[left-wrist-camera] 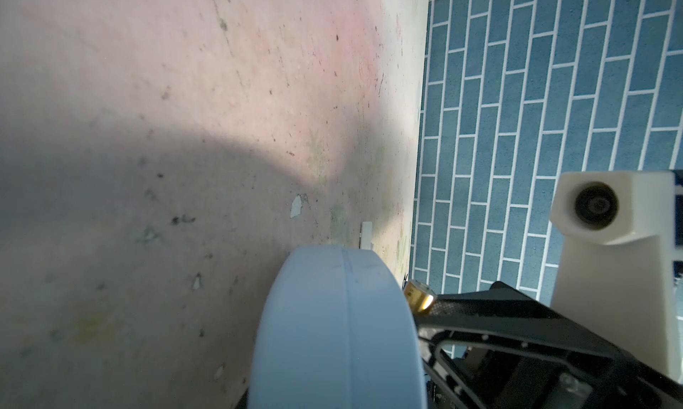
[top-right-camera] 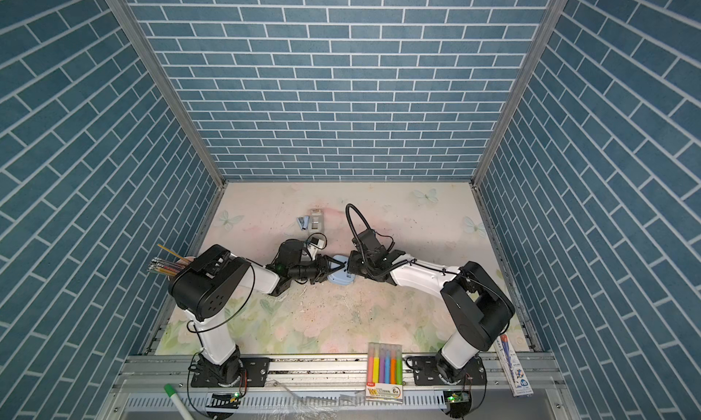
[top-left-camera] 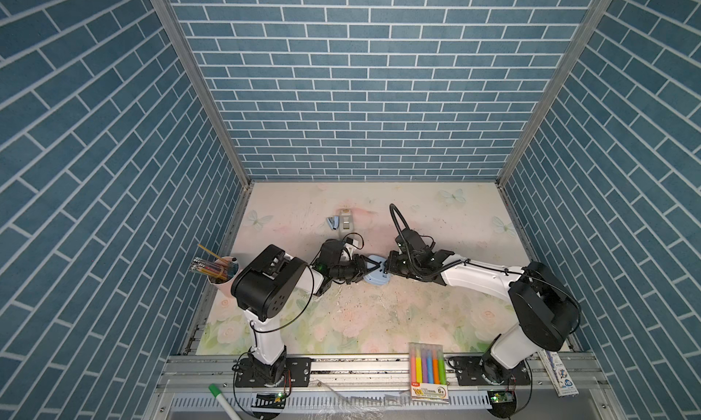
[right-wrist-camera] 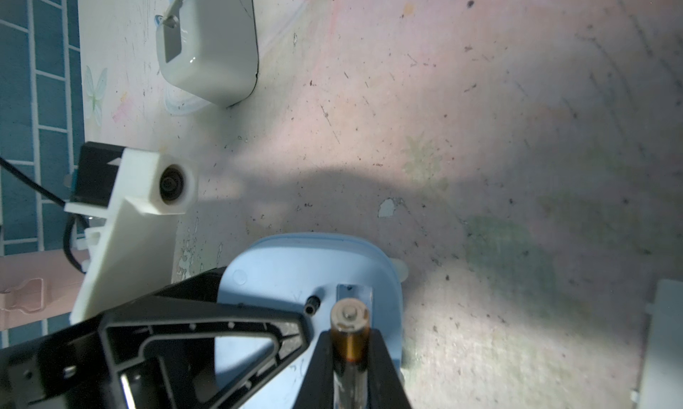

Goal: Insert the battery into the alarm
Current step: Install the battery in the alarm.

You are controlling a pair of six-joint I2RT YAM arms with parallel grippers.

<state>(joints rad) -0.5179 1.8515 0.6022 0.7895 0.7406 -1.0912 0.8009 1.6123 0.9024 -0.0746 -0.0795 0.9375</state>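
Battery (right-wrist-camera: 349, 327) clamped in right gripper (top-left-camera: 386, 273), poised at slot (right-wrist-camera: 353, 292); alarm (right-wrist-camera: 295, 274) clamped by left gripper (top-left-camera: 374, 268); alignment, push-in required.

We saw the alarm (right-wrist-camera: 288, 278) as smooth matt plastic, the battery (right-wrist-camera: 349, 342) with a glossy metallic end, and the table (right-wrist-camera: 480, 93) as scuffed, flaking and dull.

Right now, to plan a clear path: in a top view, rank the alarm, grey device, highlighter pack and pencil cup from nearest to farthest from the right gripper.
1. alarm, at the right gripper
2. grey device, toward the back
3. highlighter pack, on the front rail
4. pencil cup, far left edge
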